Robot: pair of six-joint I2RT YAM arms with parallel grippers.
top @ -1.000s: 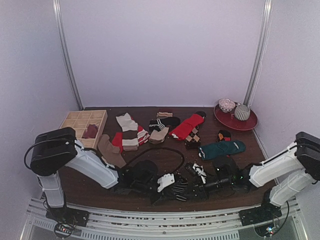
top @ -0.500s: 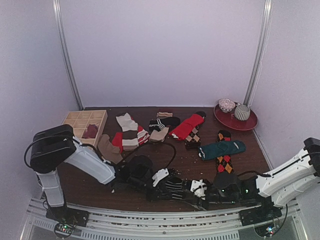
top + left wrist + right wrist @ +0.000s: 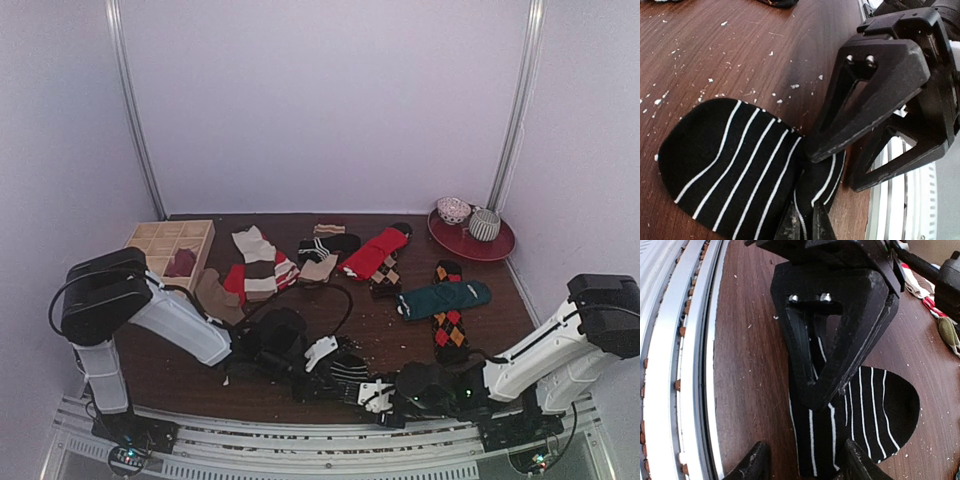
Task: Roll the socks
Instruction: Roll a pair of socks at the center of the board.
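Observation:
A black-and-white striped sock [image 3: 348,370] lies near the table's front edge, partly folded; it also shows in the left wrist view [image 3: 735,160] and the right wrist view [image 3: 875,405]. My left gripper [image 3: 335,378] [image 3: 806,227] is shut on a folded edge of this sock. My right gripper [image 3: 368,388] [image 3: 807,465] is open, its fingertips [image 3: 754,464] either side of the sock's narrow end, facing the left gripper's fingers [image 3: 840,340]. Further back lie a dark teal sock [image 3: 445,298], an argyle sock [image 3: 448,328], a red sock [image 3: 375,252], a tan sock [image 3: 220,300] and cream-striped socks [image 3: 258,262].
A wooden compartment box [image 3: 165,245] with a maroon sock [image 3: 181,262] stands at the back left. A red plate [image 3: 495,248] with two bowls stands at the back right. The metal rail [image 3: 670,390] runs just beyond the front edge. Crumbs dot the wood.
My right gripper has moved left and toward the front edge, up to the striped sock. The left gripper has shifted slightly with the sock in it.

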